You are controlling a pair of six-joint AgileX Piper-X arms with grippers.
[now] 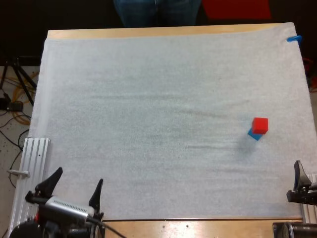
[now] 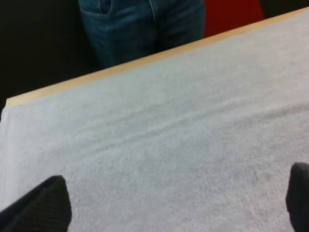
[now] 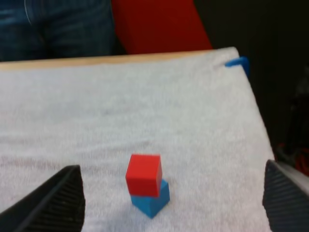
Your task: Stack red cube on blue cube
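While one red cube [image 1: 260, 125] sits atop one blue cube [image 1: 254, 134], your left gripper [image 1: 74, 184] and right gripper [image 3: 170, 166] gape wide.

The red cube [image 1: 260, 125] mostly hides the blue cube [image 1: 254, 135].

The red cube [image 1: 260, 124] was plain red, the blue cube [image 1: 254, 135] plain blue. The mat [image 1: 148, 109] was unpatterned white, the table [image 1: 148, 32] pale wood, a person's jeans [image 1: 156, 12] dark blue.
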